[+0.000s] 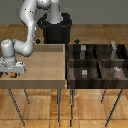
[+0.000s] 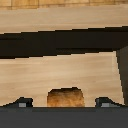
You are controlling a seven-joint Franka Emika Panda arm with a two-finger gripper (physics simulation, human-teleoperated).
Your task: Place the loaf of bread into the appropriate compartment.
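While the arm reaches over the exterior view's left part of the light-tan tray (image 1: 42, 62), its gripper (image 1: 12, 73) hangs low there with the loaf of bread (image 2: 65, 97) sitting between the fingers (image 2: 22, 102), not yet pinched. The divided bin (image 1: 97, 65) stands right beside the tray on the exterior view's right, a small grey cube (image 1: 85, 73) in its near compartment (image 1: 80, 75)

Sim lab setup: wood-plank floor (image 1: 45, 112), thin-legged tray table (image 1: 45, 62), divided bin (image 1: 97, 62) (no room furnishings, rendered look).
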